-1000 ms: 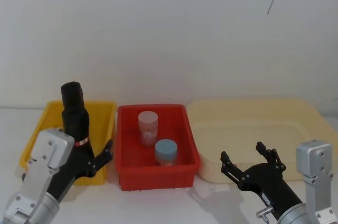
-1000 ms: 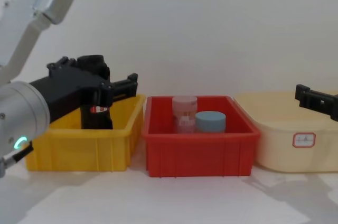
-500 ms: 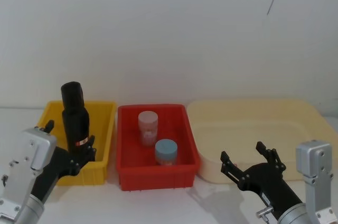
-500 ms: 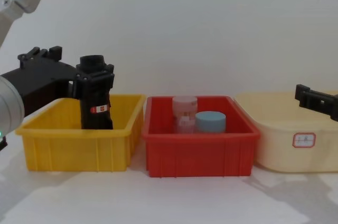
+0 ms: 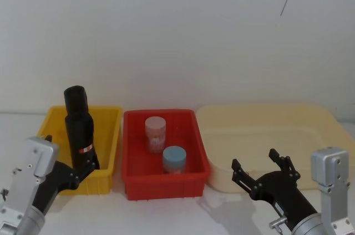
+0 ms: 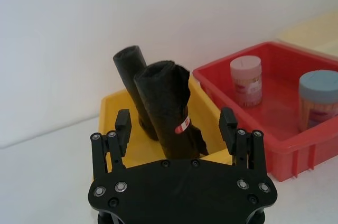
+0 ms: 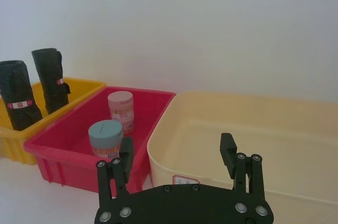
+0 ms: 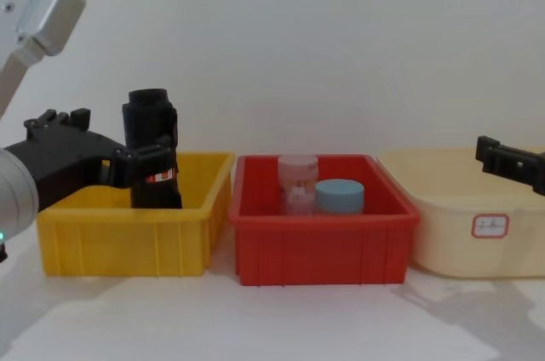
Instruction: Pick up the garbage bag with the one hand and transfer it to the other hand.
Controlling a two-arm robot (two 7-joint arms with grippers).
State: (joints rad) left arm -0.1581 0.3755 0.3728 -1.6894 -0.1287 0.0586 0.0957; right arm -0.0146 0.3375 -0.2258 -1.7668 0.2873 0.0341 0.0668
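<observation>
Approach is under way: the black fingered left gripper, spread wide and empty, is lining up with the tall black plastic garbage bag roll, which is standing ungrasped in the yellow plastic bin. Pickup is looking undone; the right gripper is idling, fingers apart.

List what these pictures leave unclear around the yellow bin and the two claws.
1. Foot of the garbage bag: chest view, hidden behind the wall of the yellow bin; left wrist view, behind the left claw.
2. Right claw: chest view, cut off by the right edge.
3. Sticker on the cream tub: chest view, print too small to read.
</observation>
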